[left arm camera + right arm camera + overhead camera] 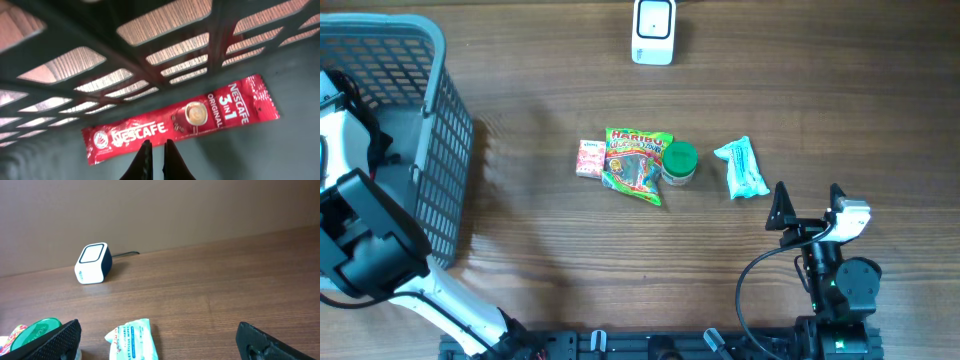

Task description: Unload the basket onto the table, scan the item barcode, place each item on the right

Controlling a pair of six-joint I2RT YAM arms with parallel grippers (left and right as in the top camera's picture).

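Nescafe sachet (180, 122) in basket (295, 70); left gripper (156, 146) closed at its edge (grip unclear); right gripper (157, 340) wide open.

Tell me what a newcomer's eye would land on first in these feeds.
The red Nescafe sachet lying on the floor of the grey basket fills the left wrist view, with the left gripper closed at its lower edge. Overhead, the bright Haribo bag stands out in a row of small items at centre, the white scanner beyond it. The right gripper hangs open near the wipes pack.
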